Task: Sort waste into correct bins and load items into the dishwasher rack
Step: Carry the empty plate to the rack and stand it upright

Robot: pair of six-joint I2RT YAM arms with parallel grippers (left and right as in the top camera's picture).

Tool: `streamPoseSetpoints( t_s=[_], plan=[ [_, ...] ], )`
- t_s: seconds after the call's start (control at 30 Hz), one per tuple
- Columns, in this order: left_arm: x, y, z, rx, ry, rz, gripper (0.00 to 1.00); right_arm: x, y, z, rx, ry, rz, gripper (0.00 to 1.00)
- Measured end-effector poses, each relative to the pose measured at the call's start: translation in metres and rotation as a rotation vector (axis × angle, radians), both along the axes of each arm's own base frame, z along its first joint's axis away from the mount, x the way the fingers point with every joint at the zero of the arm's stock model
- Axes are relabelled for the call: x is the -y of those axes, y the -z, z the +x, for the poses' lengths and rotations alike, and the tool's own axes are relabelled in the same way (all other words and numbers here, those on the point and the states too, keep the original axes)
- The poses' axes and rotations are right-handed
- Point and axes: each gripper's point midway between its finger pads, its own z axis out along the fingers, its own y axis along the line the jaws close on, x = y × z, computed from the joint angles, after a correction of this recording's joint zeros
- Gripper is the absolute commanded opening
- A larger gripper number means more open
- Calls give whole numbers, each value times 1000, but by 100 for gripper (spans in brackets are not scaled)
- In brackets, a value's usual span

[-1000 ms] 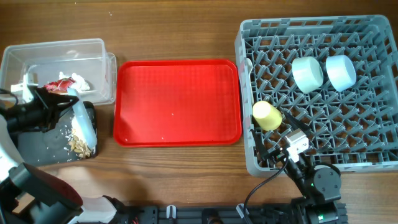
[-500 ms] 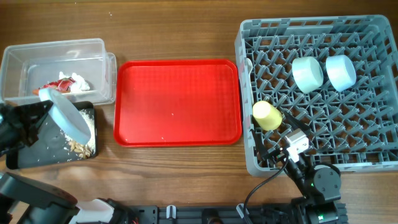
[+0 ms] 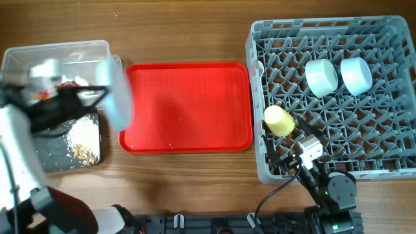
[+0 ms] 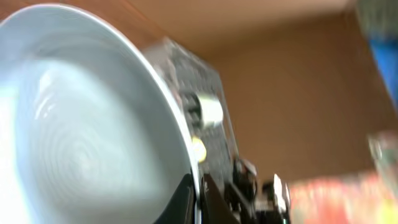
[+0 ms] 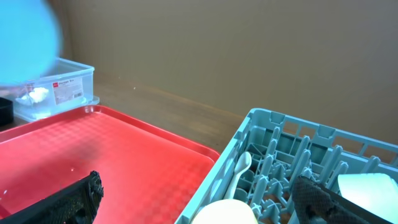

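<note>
Two states: left gripper point(image 3: 91, 99) seemingly clamps the blurred pale blue plate point(image 3: 118, 101); right gripper point(image 5: 196, 190) gapes wide, holding nothing.

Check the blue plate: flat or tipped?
Tipped steeply. Overhead, the pale blue plate is a narrow blurred strip at the left edge of the red tray, in the left gripper.

Pale blue plate point(image 3: 117, 103) motion-blurred overhead; cropped in left wrist view.

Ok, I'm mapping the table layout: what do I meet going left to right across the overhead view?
Tub → plate → red tray → yellow cup → mint bowl → blue bowl.
</note>
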Motion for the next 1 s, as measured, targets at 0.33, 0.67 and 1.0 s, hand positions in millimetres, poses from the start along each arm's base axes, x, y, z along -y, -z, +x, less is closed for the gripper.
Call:
streamPoseSetpoints(
  t_s=[0.33,0.67,1.0],
  plan=[
    [251,-59,36,720,625,40,4,0,1,0,-3,-2,-2,100],
    [369,-32,118,208,67,-169,4,0,1,0,-2,-2,-3,100],
    [367,62,167,-159,-117,-264,99,0,1,0,-2,-2,-4,100]
  ],
)
